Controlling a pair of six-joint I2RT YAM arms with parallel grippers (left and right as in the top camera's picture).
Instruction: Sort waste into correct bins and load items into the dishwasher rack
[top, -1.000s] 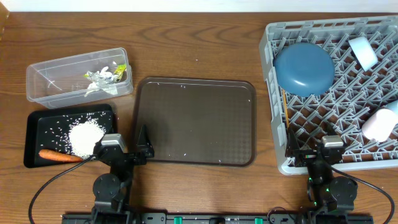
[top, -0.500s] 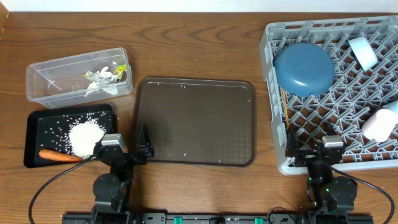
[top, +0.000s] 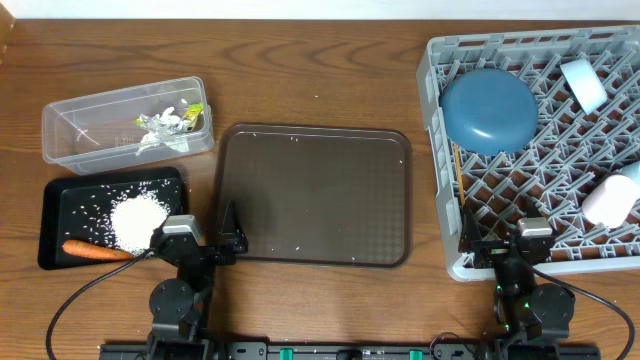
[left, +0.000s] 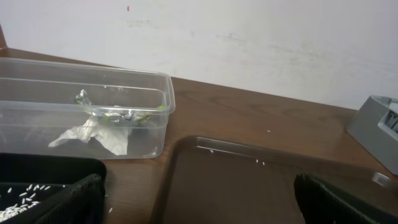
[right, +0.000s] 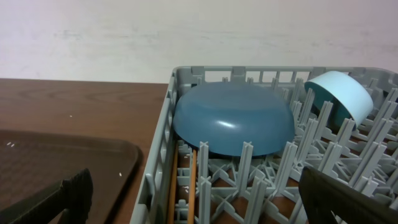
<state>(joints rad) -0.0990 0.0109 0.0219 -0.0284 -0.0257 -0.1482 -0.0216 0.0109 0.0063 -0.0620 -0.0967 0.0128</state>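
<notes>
The grey dishwasher rack (top: 432, 150) stands at the right. In it lie the upturned blue bowl (top: 487, 108), a light-blue cup (top: 583, 82), a white-pink cup (top: 610, 198) and the wooden chopsticks (top: 458, 175) along its left wall. I cannot make out a saucer. The clear tub (top: 70, 130) holds wrapper scraps (top: 165, 125). The black tray (top: 60, 200) holds the rice (top: 138, 220) and the carrot (top: 95, 250). My left gripper (top: 195, 240) is open and empty between the black tray and the brown tray. My right gripper (top: 520, 245) is open and empty at the rack's front edge.
The dark-brown serving tray (top: 315, 195) lies in the middle with a few stray rice grains. The left wrist view shows the tub (left: 37, 87), scraps (left: 99, 127) and brown tray (left: 249, 180). The right wrist view shows the rack (right: 161, 143), bowl (right: 233, 124), cup (right: 339, 93) and chopsticks (right: 183, 186).
</notes>
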